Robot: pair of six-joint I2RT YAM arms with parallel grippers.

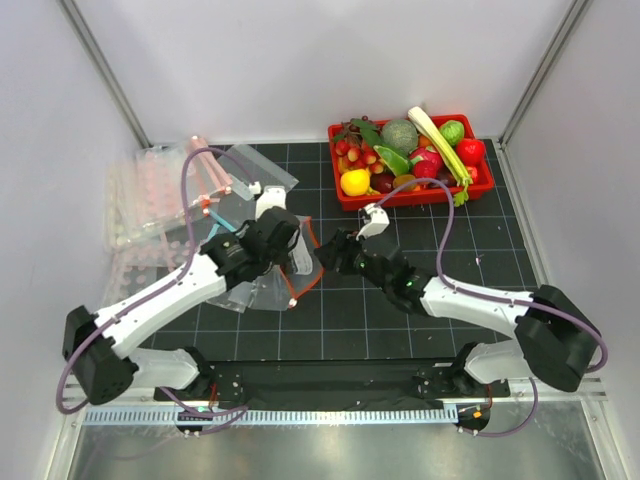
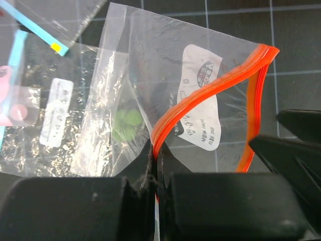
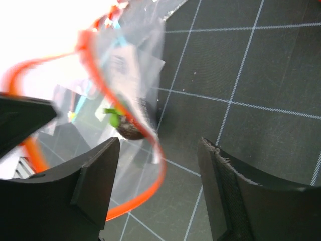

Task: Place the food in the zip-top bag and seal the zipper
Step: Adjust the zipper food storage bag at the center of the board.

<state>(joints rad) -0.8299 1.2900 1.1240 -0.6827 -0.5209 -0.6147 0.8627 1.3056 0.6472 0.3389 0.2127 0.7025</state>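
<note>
Left gripper (image 2: 153,155): jaws pressed together on the zipper (image 2: 210,88) at its lower-centre end in the left wrist view, pinching one lip so that the zip-top bag (image 2: 160,60) is held with its mouth pulled into an open loop. Right gripper (image 3: 158,150): jaws apart, nothing clamped, poised at the mouth just right of the loop, judged placed to spread or feed the opening. A small green piece (image 2: 125,125) shows through the film, lower left of the loop. Other food, including the yellow fruit (image 1: 354,182), sits in the red basket (image 1: 400,200) at upper right; sealing not yet begun
</note>
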